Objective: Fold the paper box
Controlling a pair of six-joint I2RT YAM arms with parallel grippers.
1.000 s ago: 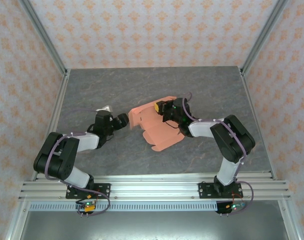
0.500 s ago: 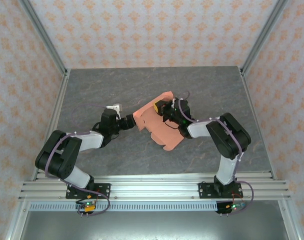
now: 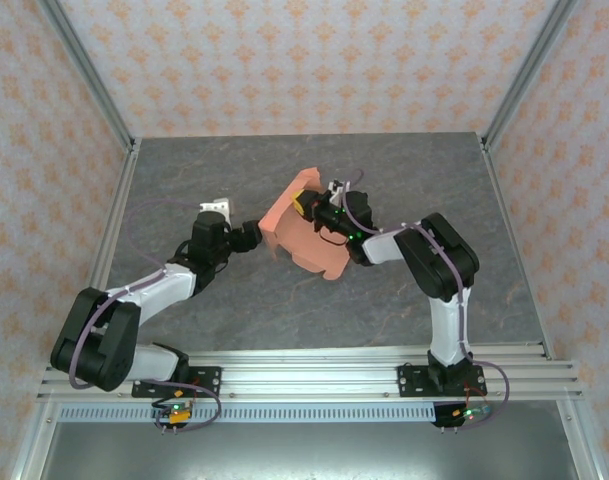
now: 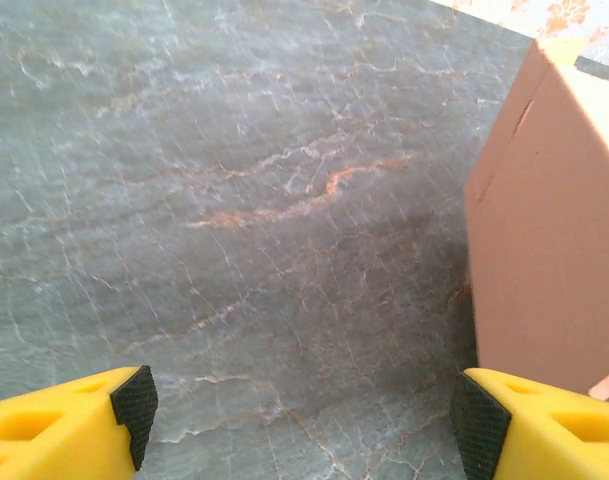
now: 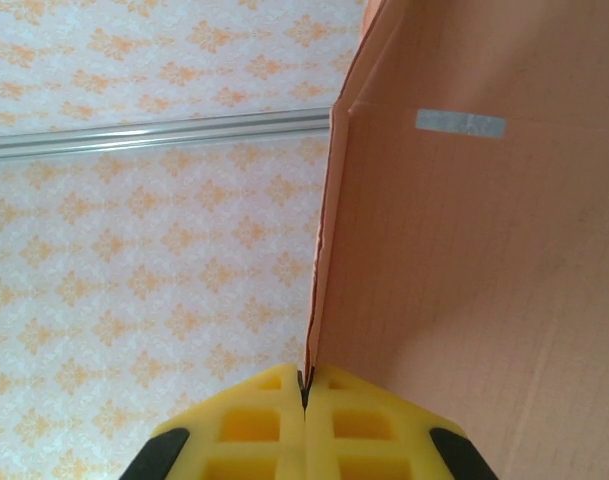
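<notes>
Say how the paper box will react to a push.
Probably floppy: the paper box is thin creased card, pinched at one edge by the right gripper. Likely light, so a push should bend or swing it.

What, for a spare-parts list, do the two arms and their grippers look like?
Both the left arm and the right arm have black joint housings joined by pale grey links, with a thin purple cable looping along each. The left gripper and right gripper have bright yellow plastic fingers; the left's carry black pads, the right's show moulded square recesses.
</notes>
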